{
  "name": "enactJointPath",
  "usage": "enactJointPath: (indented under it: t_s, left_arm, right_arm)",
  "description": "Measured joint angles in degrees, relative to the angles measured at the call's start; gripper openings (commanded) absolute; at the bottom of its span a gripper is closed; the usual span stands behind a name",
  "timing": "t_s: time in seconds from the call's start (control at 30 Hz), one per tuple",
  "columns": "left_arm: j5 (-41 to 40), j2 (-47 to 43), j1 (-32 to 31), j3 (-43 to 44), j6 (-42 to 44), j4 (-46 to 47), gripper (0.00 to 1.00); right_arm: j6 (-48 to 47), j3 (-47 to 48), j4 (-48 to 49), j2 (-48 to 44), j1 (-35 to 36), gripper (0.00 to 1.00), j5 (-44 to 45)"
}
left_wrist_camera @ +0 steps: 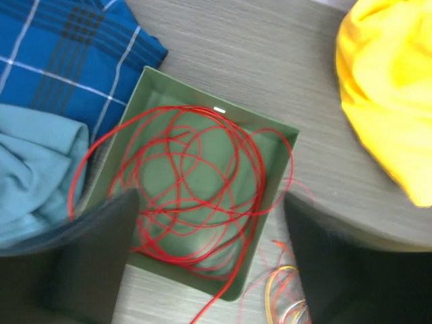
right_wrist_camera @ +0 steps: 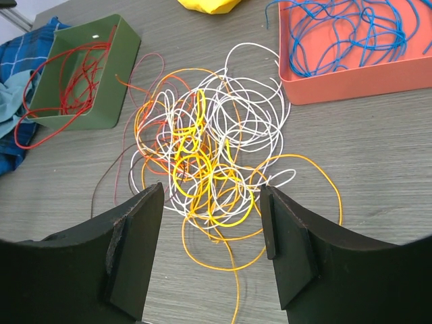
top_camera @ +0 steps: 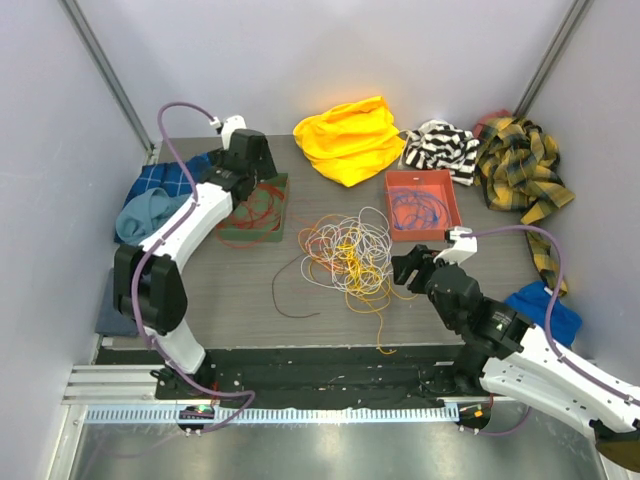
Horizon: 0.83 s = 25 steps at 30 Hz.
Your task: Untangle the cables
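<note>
Red cable [left_wrist_camera: 182,202] sits coiled in the green tray [right_wrist_camera: 115,81], with one loop spilling over the tray's rim. Left jaws are released, spread wide above the tray, nothing in them. The tangle of white, yellow and orange cables [right_wrist_camera: 202,148] lies on the bench [right_wrist_camera: 378,155] just right of the tray. Right jaws are released and empty over it. The orange tray [right_wrist_camera: 351,74], farther right, holds the blue cable [right_wrist_camera: 337,27].
</note>
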Motion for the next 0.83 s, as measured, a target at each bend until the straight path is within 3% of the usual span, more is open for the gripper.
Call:
enactJointPath:
  t_s: [0.2,0.37,0.47,0.6,0.83]
  left_arm:
    - [0.1,-9.3,0.1,-5.5,0.7,1.0,1.00]
    - [-0.8,-23.9,-1.6,-13.4,-2.4,0.0,1.00]
    - [-2.9,-34.1,-8.2,-23.1,-5.2,-1.6,1.00]
    - [-3.8,-41.5,-18.2,-32.6,-10.1,-5.8,1.00]
    - [-4.3,-45.2,-23.0,-37.0,-14.4,-12.0,1.00]
  right_arm:
    - [-0.3,-0.3,0.6,0.4,0.0,0.66,0.0]
    - [-0.5,-0.7,0.9,0.6,0.0,0.66,0.0]
    - [-1.2,-1.1,1.0,0.6,0.0,0.66,0.0]
    - [-2.3,-1.1,1.3,2.2,0.0,0.66,0.1]
    - [-3.5,-0.5,1.7,7.3,0.0,0.66,0.0]
